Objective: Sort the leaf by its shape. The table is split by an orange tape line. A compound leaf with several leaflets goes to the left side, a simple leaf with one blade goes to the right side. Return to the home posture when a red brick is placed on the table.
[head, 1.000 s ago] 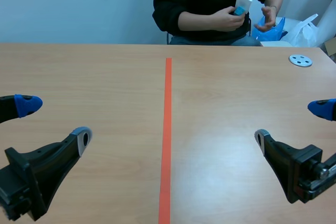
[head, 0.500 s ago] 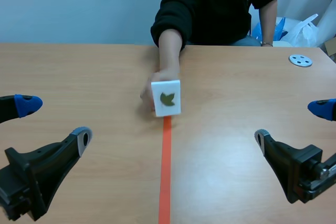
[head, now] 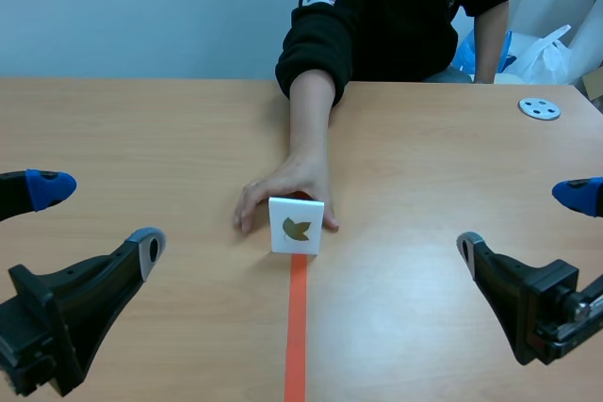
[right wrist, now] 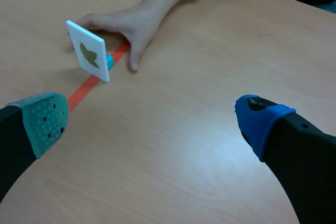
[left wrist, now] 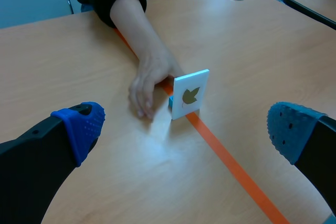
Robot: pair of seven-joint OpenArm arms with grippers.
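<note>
- Left pincer [head: 99, 217] sits low at its own side of the desk [head: 141, 129], fingers spread wide, nothing in it. It's well apart from the card.
- Dead centre: a white leaf card [head: 297, 226] stands upright right on the orange tape line [head: 297, 327], so on neither side yet. The wrist views show a small teal base [right wrist: 109, 61] behind it propping it up.
- A person's hand [head: 287, 190] reaches across from the far edge and rests right behind the card, fingers touching or just about touching it. So I'd say the card is only just being set down and isn't free to grab.
- The leaf print looks like a few lobes or leaflets fanning out, so I'd lean compound = left side, but it's too small to call for sure.
- Right pincer [head: 521, 223] mirrors the other one: low, wide open, empty, well away from the card.
- Far right corner has a small grey round disc [head: 539, 108], not part of this.
- Progress: basically zero. Nothing is sorted and the card sits on the line, so the pick and the move to a side are both left. No red brick in sight, so nothing calls for going home.
</note>
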